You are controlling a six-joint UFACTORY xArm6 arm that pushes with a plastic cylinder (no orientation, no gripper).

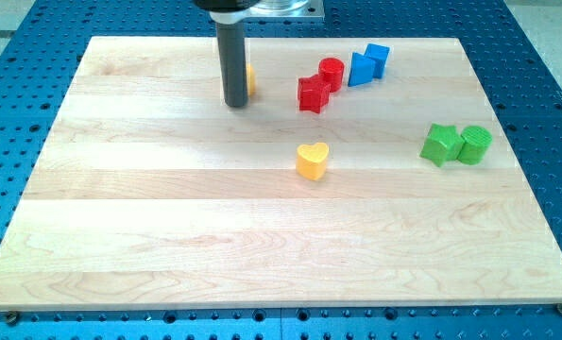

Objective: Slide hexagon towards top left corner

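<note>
My tip (236, 103) rests touching yellow block (250, 79), mostly hidden just behind its right; red blocks (313, 93) farther right. No hand fitted.

One high, oblique view from the wooden board's (167, 236) near edge, whole board in frame.

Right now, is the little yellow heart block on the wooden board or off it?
On it. The yellow heart block sits flat near the middle of the wooden board, far from every edge.

No readable txt, labels, brands, nos. or signs anywhere: not on blocks, counter or rod.
</note>
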